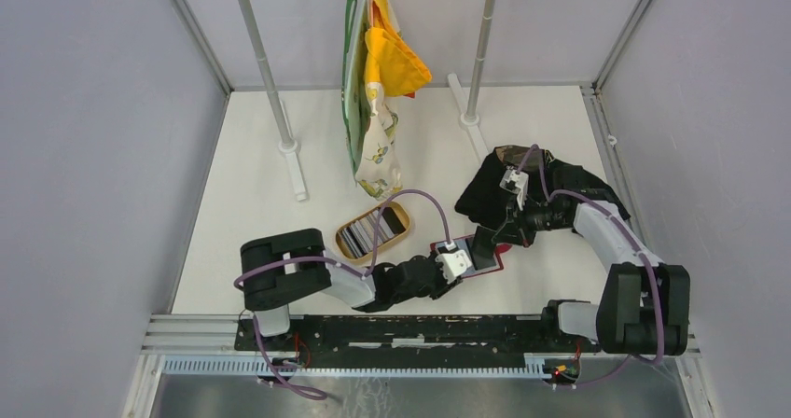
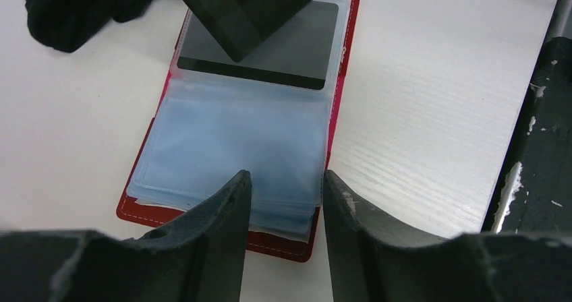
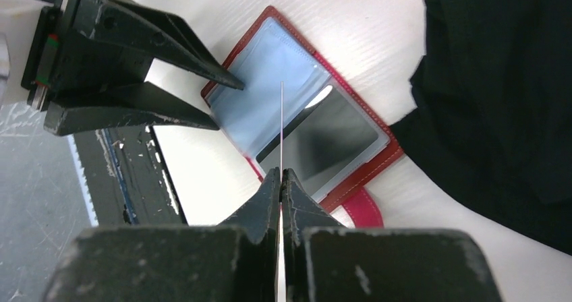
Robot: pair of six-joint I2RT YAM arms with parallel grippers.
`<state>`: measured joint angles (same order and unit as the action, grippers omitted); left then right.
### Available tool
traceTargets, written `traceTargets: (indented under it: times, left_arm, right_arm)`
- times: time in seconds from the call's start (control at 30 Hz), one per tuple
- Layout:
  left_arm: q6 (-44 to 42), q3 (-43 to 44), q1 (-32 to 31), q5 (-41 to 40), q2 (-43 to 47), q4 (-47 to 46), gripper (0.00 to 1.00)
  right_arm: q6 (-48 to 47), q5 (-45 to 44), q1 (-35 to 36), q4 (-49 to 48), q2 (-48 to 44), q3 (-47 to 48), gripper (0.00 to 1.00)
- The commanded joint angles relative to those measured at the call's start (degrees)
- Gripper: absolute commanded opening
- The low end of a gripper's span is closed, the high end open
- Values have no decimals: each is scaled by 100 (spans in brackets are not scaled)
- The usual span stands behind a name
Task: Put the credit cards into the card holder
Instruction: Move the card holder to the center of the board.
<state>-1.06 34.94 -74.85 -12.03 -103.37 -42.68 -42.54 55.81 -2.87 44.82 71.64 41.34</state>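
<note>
The red card holder (image 1: 494, 265) (image 2: 342, 59) (image 3: 364, 170) lies open on the table, its clear sleeves facing up. A dark credit card (image 2: 297, 46) (image 3: 334, 143) sits inside the far sleeve. My right gripper (image 3: 281, 175) (image 1: 499, 238) is shut on another black credit card (image 1: 482, 243) (image 2: 239, 9), held on edge above the holder; in the right wrist view this card (image 3: 281, 123) shows only as a thin line. My left gripper (image 2: 283, 184) (image 3: 219, 103) (image 1: 464, 263) is open, its fingertips low over the near edge of the pale blue sleeves (image 2: 229, 140).
A tan oval tray (image 1: 399, 211) with several more cards stands left of the holder. A black cloth (image 1: 560, 185) (image 2: 67, 9) (image 3: 499, 93) lies just behind and right of it. Garments hang on a rack (image 1: 378, 82) at the back. The table's metal front rail (image 1: 420, 329) runs close by.
</note>
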Motion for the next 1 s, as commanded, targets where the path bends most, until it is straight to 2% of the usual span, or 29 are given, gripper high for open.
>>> traceTargets:
  times: [0.0, 0.37, 0.53, 0.67, 0.77, 0.83, 0.97]
  left_arm:
    - [538, -461, 55, -376, 92, 798, 49]
    - [570, -660, 140, -339, 1285, 1186, 61]
    - [925, -1016, 132, -386, 2192, 1067, 67]
    - [1351, -1480, 142, -593, 2960, 878, 85]
    - [1811, -1697, 145, -860, 3354, 842, 94]
    - [2228, -1784, 160, -940, 3506, 845, 94]
    - [3349, -1696, 273, -1147, 3584, 1251, 89]
  right_arm:
    - [-244, 370, 245, 177, 329, 296, 0]
    - [-710, 979, 611, 772, 1584, 798, 0]
    - [-473, 1155, 619, 555, 1840, 750, 0]
    - [5, 1179, 633, 98, 1725, 569, 0]
    - [921, 1085, 649, -846, 1480, 156, 0]
    - [1497, 999, 656, -1485, 1370, -107, 0]
    - [2221, 975, 668, -2068, 1361, -347, 0]
